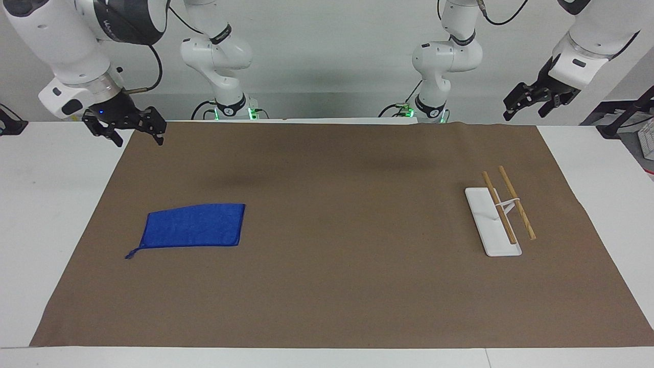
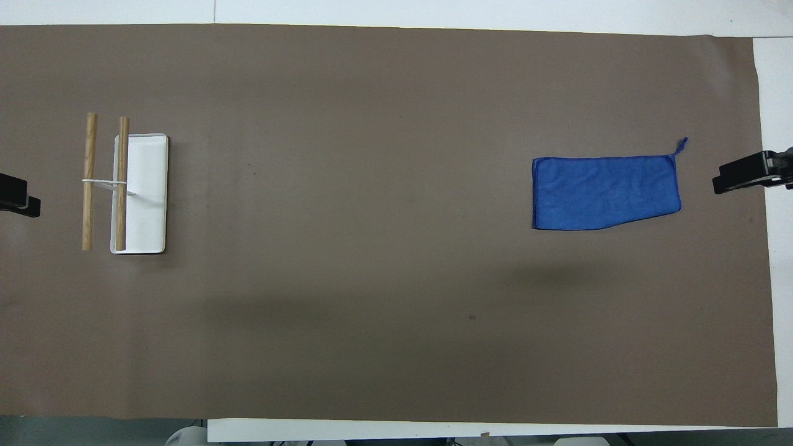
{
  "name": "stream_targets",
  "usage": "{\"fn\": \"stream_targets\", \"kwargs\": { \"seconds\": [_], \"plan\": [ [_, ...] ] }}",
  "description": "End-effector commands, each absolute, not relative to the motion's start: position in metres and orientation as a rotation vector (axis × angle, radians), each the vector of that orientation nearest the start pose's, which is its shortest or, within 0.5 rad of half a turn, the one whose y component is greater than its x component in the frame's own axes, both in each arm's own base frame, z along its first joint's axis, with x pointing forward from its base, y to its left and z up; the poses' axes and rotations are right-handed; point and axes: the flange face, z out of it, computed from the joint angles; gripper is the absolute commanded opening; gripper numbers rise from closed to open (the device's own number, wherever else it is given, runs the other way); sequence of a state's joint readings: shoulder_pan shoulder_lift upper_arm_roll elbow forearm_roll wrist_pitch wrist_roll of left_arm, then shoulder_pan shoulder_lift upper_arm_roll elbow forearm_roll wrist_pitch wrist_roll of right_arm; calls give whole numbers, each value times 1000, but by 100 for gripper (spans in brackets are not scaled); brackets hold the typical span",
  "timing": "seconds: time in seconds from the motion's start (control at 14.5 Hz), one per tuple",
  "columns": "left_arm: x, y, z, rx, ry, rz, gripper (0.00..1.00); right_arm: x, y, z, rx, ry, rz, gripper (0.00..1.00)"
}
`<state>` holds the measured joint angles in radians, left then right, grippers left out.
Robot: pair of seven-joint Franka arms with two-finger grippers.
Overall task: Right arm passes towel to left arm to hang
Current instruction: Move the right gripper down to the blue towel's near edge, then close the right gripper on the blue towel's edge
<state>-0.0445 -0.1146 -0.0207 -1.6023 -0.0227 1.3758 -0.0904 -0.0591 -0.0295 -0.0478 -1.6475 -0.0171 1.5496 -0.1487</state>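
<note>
The bright-blue towel (image 1: 196,226) lies flat on the brown mat, toward the right arm's end of the table, its small corner loop pointing away from the robots; it also shows in the overhead view as the towel (image 2: 604,192). My right gripper (image 1: 139,138), with its blue wrist light, hangs open and empty over the mat's edge at that end, well apart from the towel; only the right gripper's tip (image 2: 753,173) shows from overhead. Above the other end, the left gripper (image 1: 526,113) waits raised, open and empty. From overhead, the left gripper's tip (image 2: 21,203) shows at the edge.
A hanging rack with a white base (image 1: 483,214) and two wooden rods (image 1: 517,202) stands on the mat toward the left arm's end, seen from overhead as the rack (image 2: 148,192). The brown mat (image 1: 347,204) covers most of the white table.
</note>
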Motion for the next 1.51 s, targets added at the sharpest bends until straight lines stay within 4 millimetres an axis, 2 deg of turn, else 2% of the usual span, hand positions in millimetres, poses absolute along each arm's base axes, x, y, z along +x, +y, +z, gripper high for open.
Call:
{"fn": "stream_targets", "kwargs": {
  "seconds": [0.0, 0.28, 0.34, 0.48, 0.69, 0.76, 0.83, 0.89, 1.03, 1.24, 1.44],
  "plan": [
    [490, -34, 657, -3140, -35, 184, 100, 538, -63, 603, -3148, -61, 99, 100],
    [489, -34, 657, -3139, -35, 187, 100, 545, -55, 599, -3155, -81, 38, 100],
    [490, -34, 657, -3139, -36, 187, 100, 551, -50, 585, -3155, -102, 35, 100],
    [489, -34, 657, -3139, -35, 187, 100, 569, -49, 534, -3152, -109, 56, 100],
    [490, -34, 657, -3139, -35, 189, 100, 593, -44, 459, -3155, -131, -2, 100],
    [489, -34, 657, -3139, -35, 187, 100, 594, -45, 431, -3154, -145, -14, 100],
    [490, -34, 657, -3140, -35, 184, 100, 594, -48, 393, -3153, -208, -44, 100],
    [490, -34, 657, -3140, -35, 184, 100, 593, -57, 365, -3154, -246, -92, 100],
    [490, -34, 657, -3139, -36, 187, 100, 587, -63, 321, -3150, -308, -108, 100],
    [490, -34, 657, -3140, -35, 184, 100, 580, -68, 300, -3145, -303, -51, 99],
    [490, -34, 657, -3139, -36, 187, 100, 576, -68, 295, -3141, -320, -37, 99]
  ]
}}
